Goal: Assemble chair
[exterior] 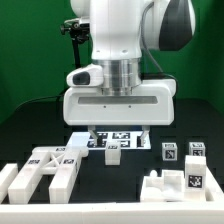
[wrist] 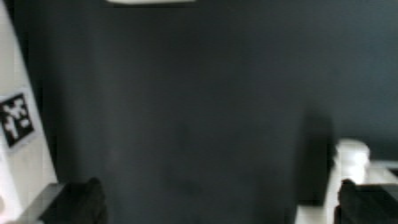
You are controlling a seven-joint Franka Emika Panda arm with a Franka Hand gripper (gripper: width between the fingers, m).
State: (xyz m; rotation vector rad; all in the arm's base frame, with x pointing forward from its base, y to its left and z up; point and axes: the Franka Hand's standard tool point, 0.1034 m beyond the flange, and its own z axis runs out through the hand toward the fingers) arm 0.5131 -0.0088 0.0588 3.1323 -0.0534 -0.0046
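Well, my pincer (exterior: 118, 134) hangs wide open and empty above the middle of the black surface (exterior: 125, 185), so I'd square it over the small matte white chair block (exterior: 113, 153) farther back before closing; the chair's other tagged white blocks (exterior: 45, 172) line the near edge.

Lying flat just behind pincer (exterior: 120, 137), marker board (exterior: 128, 141); under both, black table (exterior: 130, 175); far behind, green backdrop (exterior: 30, 60); well in front, low white rail (exterior: 110, 212).

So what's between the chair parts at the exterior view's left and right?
One small white block, near the marker board; otherwise bare black table. The exterior view shows it.
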